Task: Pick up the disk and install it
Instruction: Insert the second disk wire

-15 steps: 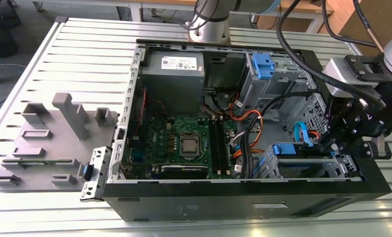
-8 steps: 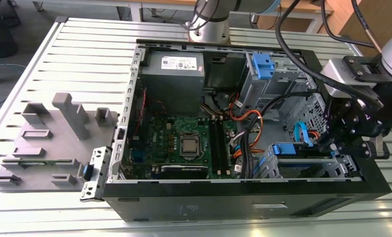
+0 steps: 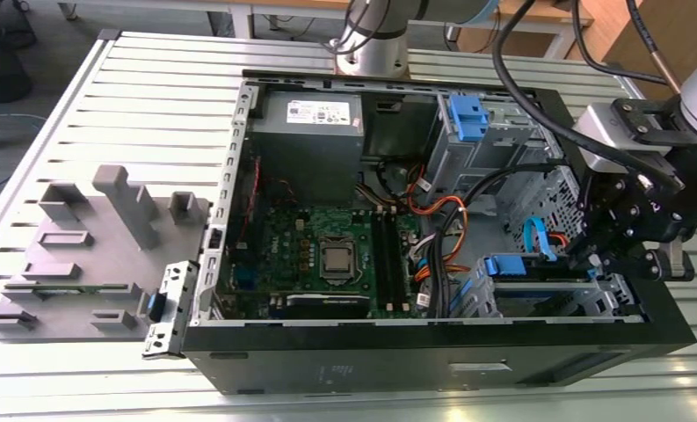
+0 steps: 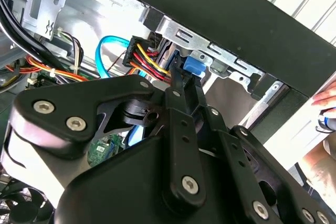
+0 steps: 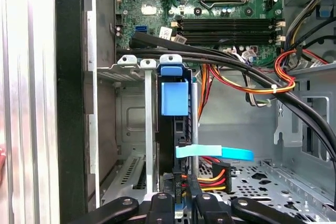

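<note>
With the gripper (image 3: 615, 255) low in the case (image 3: 442, 369) by the drive bay, its grip cannot be told, and the disk (image 5: 176, 145) should be kept square to its slot.

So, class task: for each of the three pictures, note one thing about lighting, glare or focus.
Exterior view: even daylight, soft sheen on the slatted table. Second wrist view: the gripper linkage looms close and dark, while the table strip beyond the black case edge looks washed out. First wrist view: the motherboard is evenly lit and sharp.

Exterior view overlooks the open computer case (image 3: 442, 352); both wrist views peer closely inside it
</note>
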Controlling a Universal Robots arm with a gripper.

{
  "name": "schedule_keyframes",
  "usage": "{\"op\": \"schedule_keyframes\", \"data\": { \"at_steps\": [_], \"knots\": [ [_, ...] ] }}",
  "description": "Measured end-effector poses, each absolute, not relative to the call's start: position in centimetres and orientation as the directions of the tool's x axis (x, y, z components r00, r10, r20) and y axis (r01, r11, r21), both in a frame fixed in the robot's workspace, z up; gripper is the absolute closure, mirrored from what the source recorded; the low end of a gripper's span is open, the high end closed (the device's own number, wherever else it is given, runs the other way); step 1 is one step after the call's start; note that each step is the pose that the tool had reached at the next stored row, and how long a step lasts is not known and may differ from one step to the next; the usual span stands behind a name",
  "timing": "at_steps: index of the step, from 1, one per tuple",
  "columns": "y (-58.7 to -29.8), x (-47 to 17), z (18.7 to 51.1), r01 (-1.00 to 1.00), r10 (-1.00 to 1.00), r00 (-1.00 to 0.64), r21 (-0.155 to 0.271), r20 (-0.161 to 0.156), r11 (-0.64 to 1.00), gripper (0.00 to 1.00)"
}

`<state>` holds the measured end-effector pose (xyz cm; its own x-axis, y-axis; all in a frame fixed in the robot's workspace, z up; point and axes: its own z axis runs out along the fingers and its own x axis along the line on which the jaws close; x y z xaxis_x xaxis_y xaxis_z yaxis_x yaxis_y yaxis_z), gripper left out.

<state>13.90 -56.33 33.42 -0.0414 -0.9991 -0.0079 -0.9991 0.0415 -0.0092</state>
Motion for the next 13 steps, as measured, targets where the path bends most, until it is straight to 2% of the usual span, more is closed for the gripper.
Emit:
{"op": "schedule_keyframes", "data": {
  "at_steps": [5,6,7,13],
  "knots": [
    [-56.32,13.91,33.41,-0.999,-0.999,-0.041,-0.009,-0.008,0.041,0.76],
    [-56.32,13.91,33.42,-0.999,-0.999,-0.041,-0.009,-0.008,0.041,0.78],
    [-56.32,13.91,33.42,-0.999,-0.999,-0.041,-0.009,-0.008,0.041,0.84],
    [-56.31,13.91,33.41,-0.999,-0.999,-0.041,-0.009,-0.008,0.041,0.84]
  ]
}}
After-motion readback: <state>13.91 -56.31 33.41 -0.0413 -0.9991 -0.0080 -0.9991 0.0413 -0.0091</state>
